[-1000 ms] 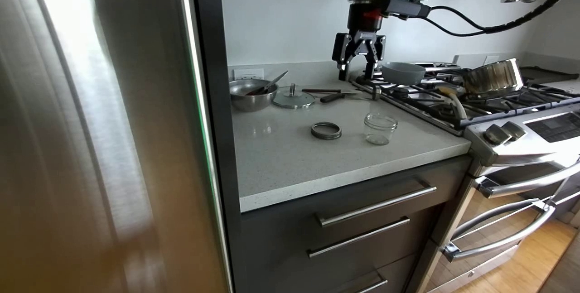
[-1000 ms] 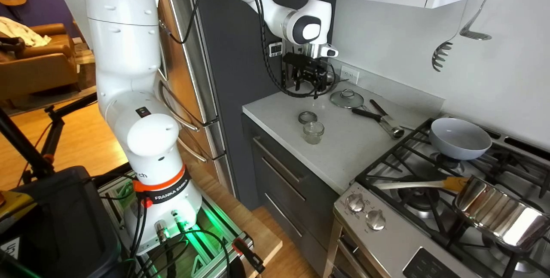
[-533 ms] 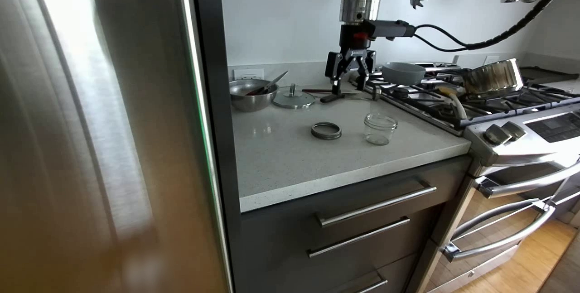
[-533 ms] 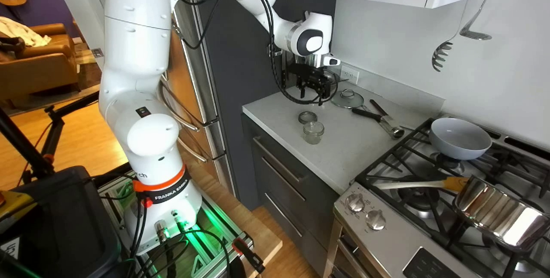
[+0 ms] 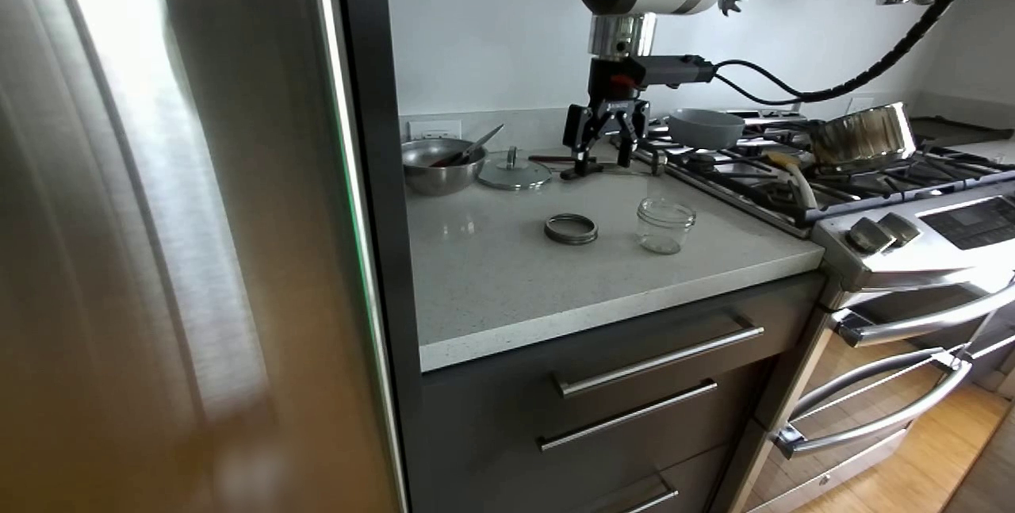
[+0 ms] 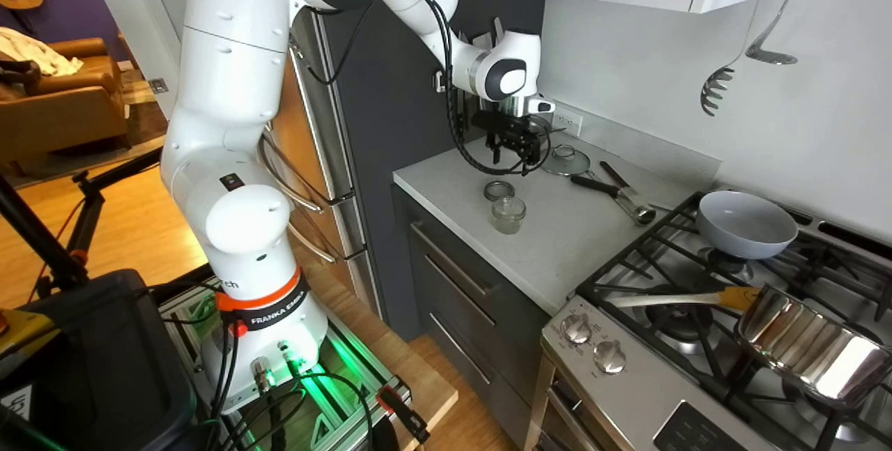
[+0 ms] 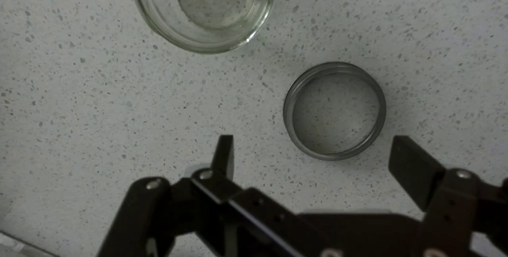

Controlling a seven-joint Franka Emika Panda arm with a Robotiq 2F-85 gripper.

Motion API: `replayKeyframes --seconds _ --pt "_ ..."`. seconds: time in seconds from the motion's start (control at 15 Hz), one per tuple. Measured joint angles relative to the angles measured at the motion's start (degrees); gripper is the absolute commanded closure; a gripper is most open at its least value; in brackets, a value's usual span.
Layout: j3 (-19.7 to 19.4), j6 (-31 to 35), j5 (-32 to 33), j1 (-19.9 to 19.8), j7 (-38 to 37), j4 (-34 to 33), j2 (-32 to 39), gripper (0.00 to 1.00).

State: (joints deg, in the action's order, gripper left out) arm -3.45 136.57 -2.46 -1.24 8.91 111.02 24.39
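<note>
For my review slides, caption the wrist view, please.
Open, empty gripper over a speckled countertop, near a metal ring; a glass jar is cut off at the top edge.

1. In an exterior view, the jar ring (image 5: 571, 239) lies left of the jar (image 5: 664, 227) on the countertop (image 5: 492, 291).
2. There, behind both, the pot lid (image 5: 514, 176) sits right of the mixing bowl (image 5: 438, 180).
3. Right of the countertop, a second bowl (image 5: 706, 131) and the saucepan (image 5: 864, 140) rest on the stove (image 5: 936, 259).
4. My gripper (image 5: 603, 161) hangs above the countertop.
</note>
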Motion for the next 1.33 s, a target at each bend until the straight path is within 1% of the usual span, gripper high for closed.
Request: replayKeyframes --seconds 0.8,1.13,1.33 --pt "0.21 0.00 0.00 0.00 -0.03 -0.14 0.05 0.00" --pt "1.15 0.01 0.00 0.03 -0.03 -1.65 2.42 0.00" --pt "1.19 3.10 0.46 0.02 0.00 -2.31 4.54 0.00"
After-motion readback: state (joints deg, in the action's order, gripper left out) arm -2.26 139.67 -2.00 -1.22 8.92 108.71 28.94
